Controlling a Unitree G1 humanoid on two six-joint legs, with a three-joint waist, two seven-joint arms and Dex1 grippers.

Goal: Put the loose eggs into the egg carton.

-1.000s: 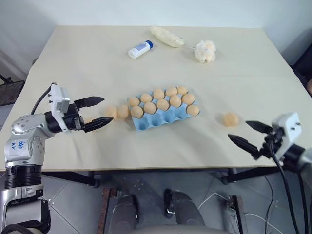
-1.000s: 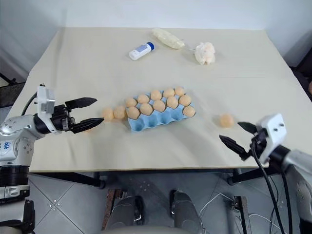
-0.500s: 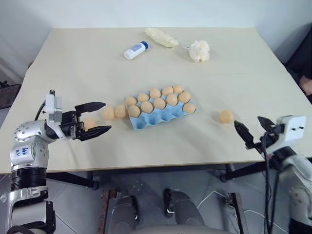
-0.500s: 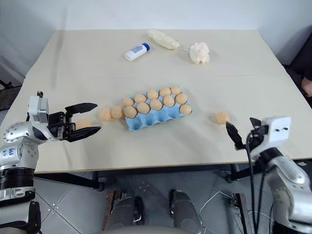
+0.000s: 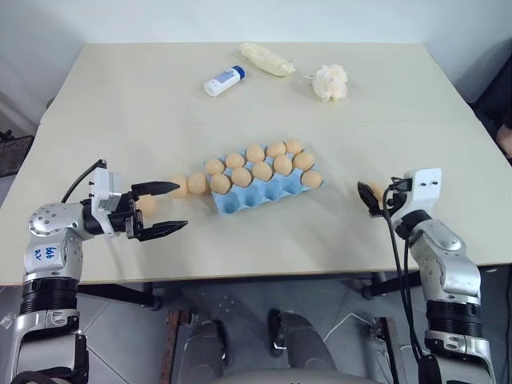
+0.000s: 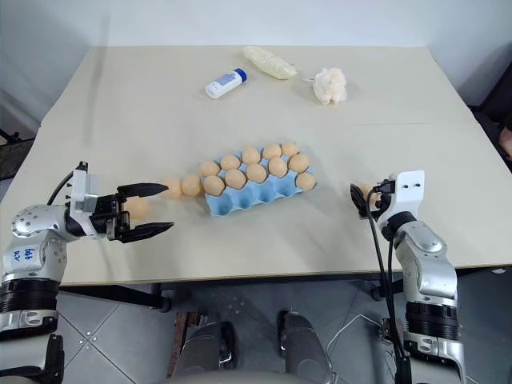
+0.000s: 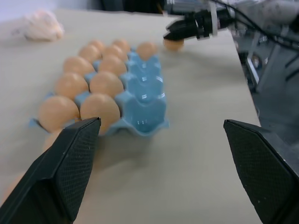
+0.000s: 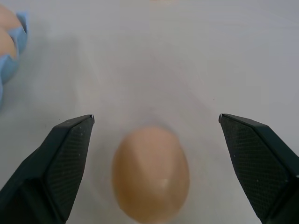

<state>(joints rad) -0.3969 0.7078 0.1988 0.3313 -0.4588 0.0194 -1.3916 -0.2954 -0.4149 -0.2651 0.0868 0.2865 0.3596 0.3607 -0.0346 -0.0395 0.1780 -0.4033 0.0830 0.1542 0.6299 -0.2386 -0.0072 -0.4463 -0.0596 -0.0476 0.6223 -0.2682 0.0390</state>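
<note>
The light blue egg carton (image 5: 272,194) lies mid-table with several tan eggs in its back rows. Two loose eggs (image 5: 198,182) sit touching just off its left end. A third loose egg (image 5: 146,205) rests on the table and shows through the gap of my open left gripper (image 5: 182,206). A fourth egg (image 8: 150,179) lies alone to the carton's right. My right gripper (image 5: 370,198) stands open around it, one finger on each side and not touching it. The left wrist view looks along the carton (image 7: 142,100) to that right gripper (image 7: 184,29).
At the table's far side lie a white bottle with a blue cap (image 5: 225,80), a pale yellow bundle (image 5: 268,58) and a lumpy white-orange wad (image 5: 332,82). The table's front edge (image 5: 264,274) runs close below both grippers.
My right gripper has moved forward onto the table, and its open fingers now flank the lone egg on the right. The left gripper has sunk slightly and stays open over its egg.
</note>
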